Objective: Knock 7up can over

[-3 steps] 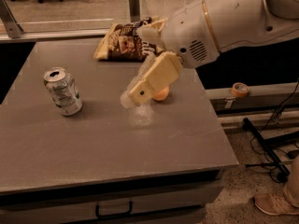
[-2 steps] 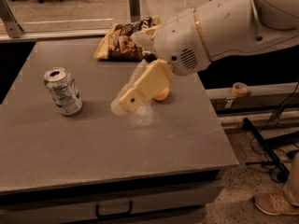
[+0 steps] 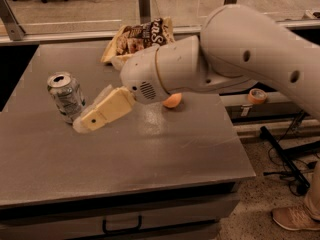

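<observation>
On the left side of the grey table (image 3: 150, 154), the 7up can (image 3: 66, 97) stands upright, with its pull-tab top in view and small print on its side. Just beside its lower right is the tool (image 3: 86, 123), well above the tabletop and angled down toward the can's base. Its tip is very near the can, though whether they touch cannot be told, and the tool is spread. The white arm (image 3: 235, 59) extends from the upper right. An orange ball (image 3: 173, 101) sits partly hidden behind the wrist, and a chip bag (image 3: 140, 36) lies at the far edge.
</observation>
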Motion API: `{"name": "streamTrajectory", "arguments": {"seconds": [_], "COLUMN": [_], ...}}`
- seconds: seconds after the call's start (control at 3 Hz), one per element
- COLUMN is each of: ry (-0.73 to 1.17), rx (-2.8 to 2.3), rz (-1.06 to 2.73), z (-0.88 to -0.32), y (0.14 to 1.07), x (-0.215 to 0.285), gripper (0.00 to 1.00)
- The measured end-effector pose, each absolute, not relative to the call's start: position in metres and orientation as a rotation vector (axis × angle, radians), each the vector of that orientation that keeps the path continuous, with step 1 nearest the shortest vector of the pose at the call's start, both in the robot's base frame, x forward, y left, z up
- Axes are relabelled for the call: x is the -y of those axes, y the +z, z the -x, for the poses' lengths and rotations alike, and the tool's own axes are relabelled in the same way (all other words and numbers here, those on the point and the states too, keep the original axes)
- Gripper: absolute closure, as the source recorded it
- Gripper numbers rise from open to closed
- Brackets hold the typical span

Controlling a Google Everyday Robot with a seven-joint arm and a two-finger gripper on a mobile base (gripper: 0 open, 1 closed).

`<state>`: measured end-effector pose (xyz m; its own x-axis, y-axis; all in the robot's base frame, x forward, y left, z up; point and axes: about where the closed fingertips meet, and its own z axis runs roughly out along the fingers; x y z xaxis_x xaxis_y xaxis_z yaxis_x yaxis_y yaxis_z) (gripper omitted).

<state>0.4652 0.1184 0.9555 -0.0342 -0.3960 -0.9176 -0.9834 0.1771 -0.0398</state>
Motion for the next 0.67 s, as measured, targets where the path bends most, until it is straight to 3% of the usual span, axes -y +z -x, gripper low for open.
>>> {"name": "streamTrajectory", "arguments": {"seconds": [0.67], "ry": [0.827], "rx": [-1.495], "rz": [1.36], "z": [-0.501], "y": [0.928], "x": [-0.197], "gripper": [0.0]}}
